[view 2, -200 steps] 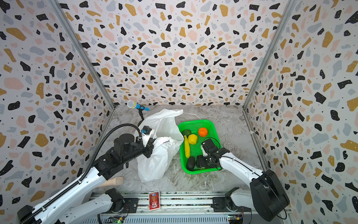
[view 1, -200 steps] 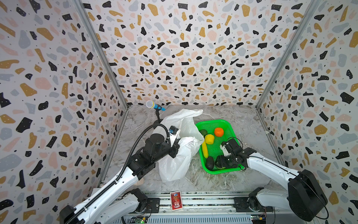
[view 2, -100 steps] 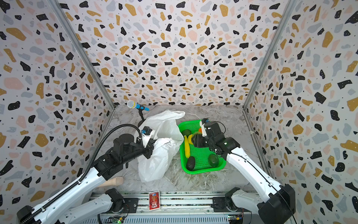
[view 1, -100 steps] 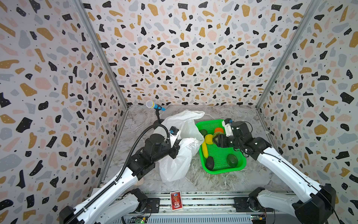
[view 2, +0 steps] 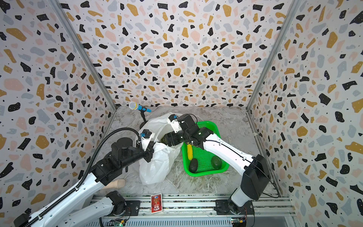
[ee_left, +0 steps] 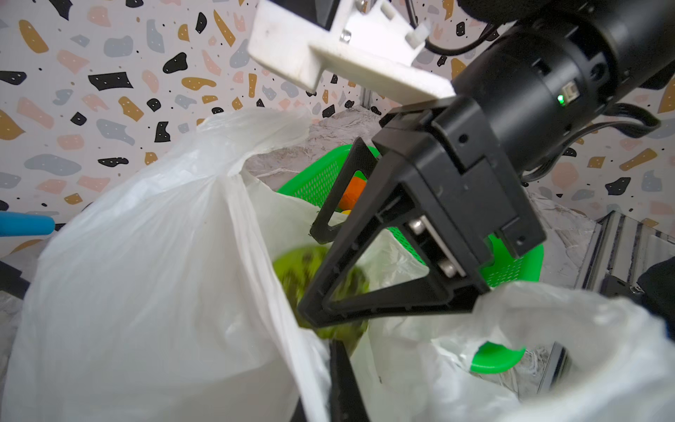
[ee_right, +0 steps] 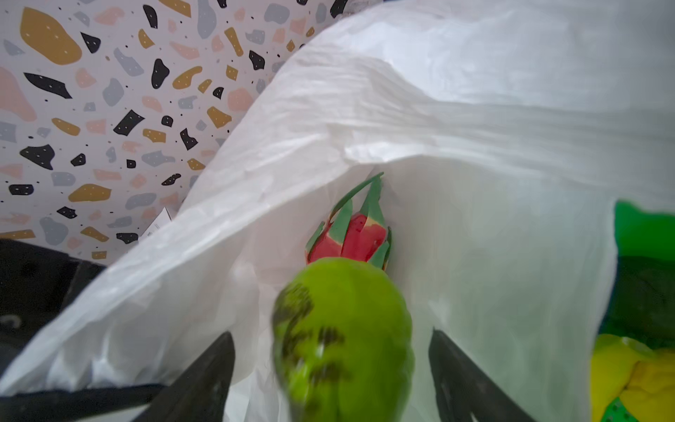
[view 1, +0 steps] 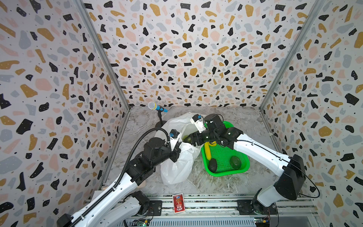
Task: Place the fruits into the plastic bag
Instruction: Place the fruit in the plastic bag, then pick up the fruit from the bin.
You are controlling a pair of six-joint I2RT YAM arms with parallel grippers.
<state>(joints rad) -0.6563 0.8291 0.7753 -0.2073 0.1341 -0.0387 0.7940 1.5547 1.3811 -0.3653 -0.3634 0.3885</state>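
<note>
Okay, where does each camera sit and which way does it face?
Top views: high in front, looking down on left gripper, right gripper, plastic bag, green tray.
Left wrist: faces the bag mouth; right gripper's open fingers show.
Right wrist: looks into the bag; own fingers flank the green fruit.
Shared: both wrist views show that fruit.

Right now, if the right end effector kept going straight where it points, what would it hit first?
Probably the light-green fruit, loose between the open jaws of the right end effector. Just beyond it lies the dragon fruit inside the plastic bag; the depth between them is unclear.
</note>
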